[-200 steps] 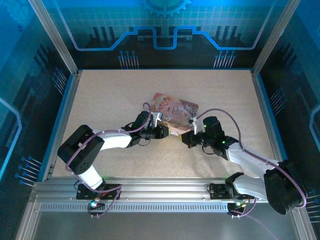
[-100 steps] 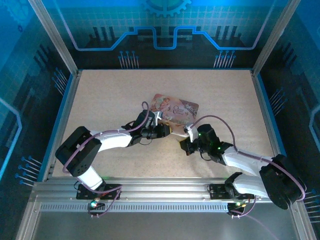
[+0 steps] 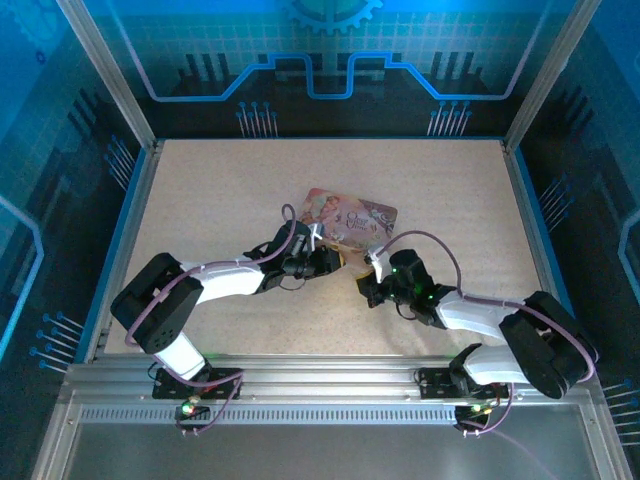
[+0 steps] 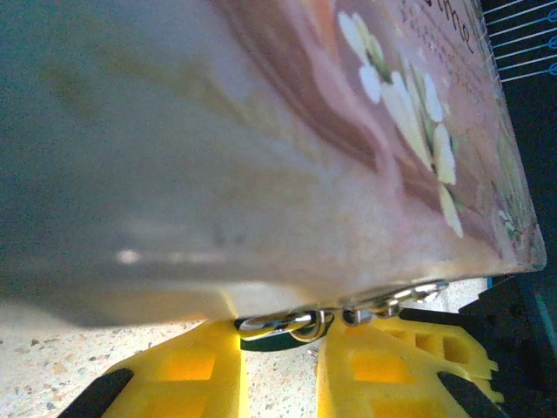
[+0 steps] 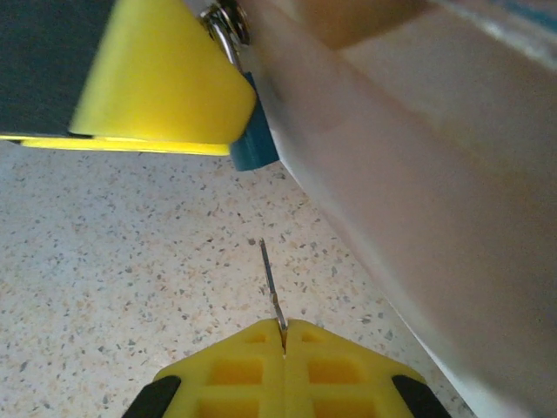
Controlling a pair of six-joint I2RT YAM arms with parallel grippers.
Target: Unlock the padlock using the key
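Observation:
The padlock (image 4: 278,340), with its dark teal body and shiny shackle, hangs at the near edge of the pink tin (image 4: 287,157). My left gripper (image 4: 278,359) is shut on it, a yellow finger on each side. In the right wrist view the same padlock (image 5: 253,148) peeks out under the left gripper's yellow finger (image 5: 157,83). My right gripper (image 5: 284,327) is shut on the key (image 5: 270,280). Its thin blade sticks forward over the table and points at the padlock, a short gap away. From above, the left gripper (image 3: 335,262) and right gripper (image 3: 368,290) face each other below the tin (image 3: 350,218).
The tin's metal clasp (image 4: 405,299) sits beside the shackle. The tin's side wall (image 5: 418,174) runs close along the right of the key. Speckled tabletop (image 3: 220,190) spreads out all around. A metal frame (image 3: 300,375) bounds it on the near side.
My right gripper has moved down towards the table with the key. The left gripper has barely shifted and keeps its hold.

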